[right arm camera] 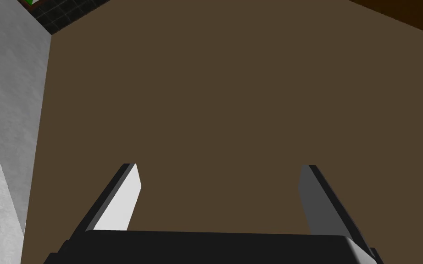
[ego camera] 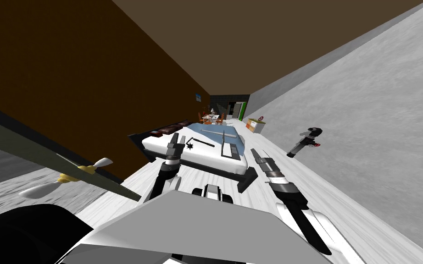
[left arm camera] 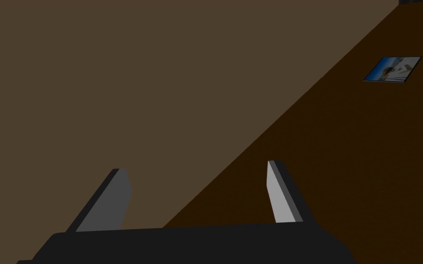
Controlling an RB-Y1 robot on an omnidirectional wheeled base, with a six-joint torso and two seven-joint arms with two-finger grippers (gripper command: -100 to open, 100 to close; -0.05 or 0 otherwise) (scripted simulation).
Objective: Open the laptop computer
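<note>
Both grippers are up in front of me, and both hold nothing. On the left gripper [left arm camera: 197, 183] the two fingers [left arm camera: 114, 199] are spread wide apart. In the head view this gripper sits over the near left part of the bed [ego camera: 160, 145]. The right gripper [right arm camera: 219, 192] has its fingers [right arm camera: 121, 199] spread wide too. It hangs over the white floor [ego camera: 297, 192], just beside the bed's near right corner.

The bed has a white sheet and a dark frame. The laptop [ego camera: 232, 150] lies on it, close to the right edge and not far from the near right corner. It is grey with dark keys, and I cannot tell how far its lid is up. Both grippers are apart from it, and the right one is nearer.

A black spiky ball [ego camera: 190, 145] on a stick lies near the middle of the bed. A long grey stick [ego camera: 215, 134] lies past it. Dark pillows [ego camera: 169, 128] sit along the left edge. A black tool [ego camera: 304, 141] with a bit of red is by the grey wall, well apart from the bed.
</note>
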